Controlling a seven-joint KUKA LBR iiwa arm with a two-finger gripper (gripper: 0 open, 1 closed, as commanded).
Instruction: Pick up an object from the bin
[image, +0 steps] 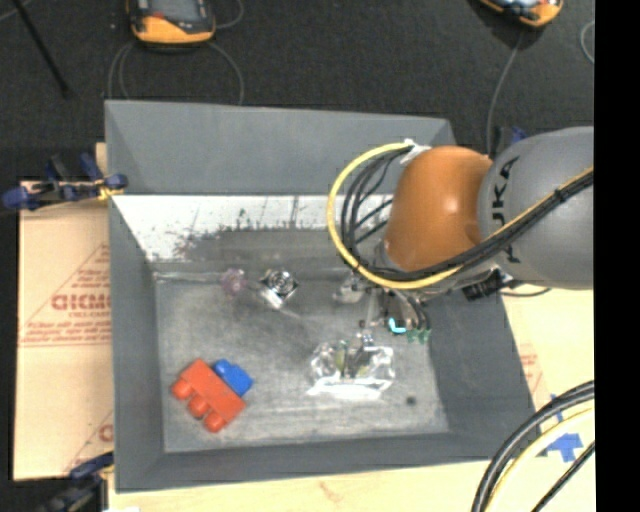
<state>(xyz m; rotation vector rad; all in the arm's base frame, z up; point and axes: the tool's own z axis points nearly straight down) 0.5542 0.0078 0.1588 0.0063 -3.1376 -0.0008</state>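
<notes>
The thing nearest the gripper (372, 338) is a crumpled clear plastic packet (350, 368), lying on the bin floor right of centre and towards the front. It is glossy and wrinkled, with bright glints along its creases and small dark and greenish bits showing through the film. The gripper hangs just above the packet's back edge, close to it or touching; which of the two cannot be told, nor how wide the gripper stands. Above it sit the smooth rounded orange cover (432, 205) and looped yellow and black cables (350, 200). Near the back wall lie a small shiny faceted piece (277, 287) and, just to its left, a pale purplish translucent lump (233, 281). At front left, well apart, a studded orange block (207, 393) touches a small blue block (233, 376). The grey metal bin (135, 350) has a scuffed, speckled floor.
</notes>
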